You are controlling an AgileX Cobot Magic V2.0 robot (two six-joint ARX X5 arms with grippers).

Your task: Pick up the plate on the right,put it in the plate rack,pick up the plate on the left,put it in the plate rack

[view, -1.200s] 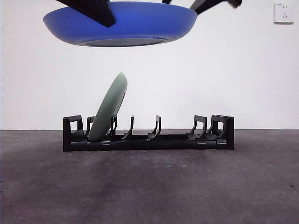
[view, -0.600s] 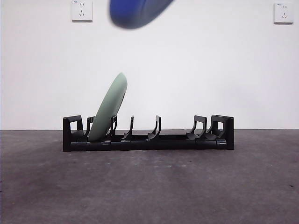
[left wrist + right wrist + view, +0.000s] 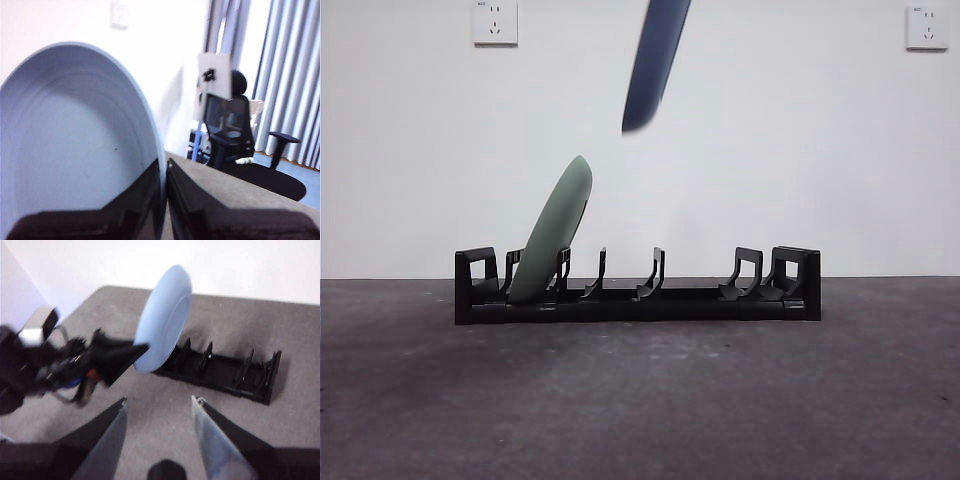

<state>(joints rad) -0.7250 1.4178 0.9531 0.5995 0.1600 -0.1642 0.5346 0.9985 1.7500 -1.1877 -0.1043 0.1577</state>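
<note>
- Second plate under way: the left hand [image 3: 165, 200] grips the blue plate [image 3: 655, 60] by its rim, upper centre of frame.
- Next it must come down edge-first into a free slot of the rack [image 3: 638, 288], right of the green plate [image 3: 552, 238].
- The right hand [image 3: 157, 432] waits, spread and empty.

We see a plain blue plate [image 3: 655, 62], paler on its inner face [image 3: 75, 145], and a plain pale green plate [image 3: 552, 243] in the black plate rack [image 3: 638, 297]. The worktop [image 3: 640, 400] is mottled dark grey, and the wall [image 3: 800, 140] is white.

A round blue plate [image 3: 654, 62] hung on edge above the long black plastic rack [image 3: 638, 288]; a pale green plate [image 3: 553, 243] leaned inside.
</note>
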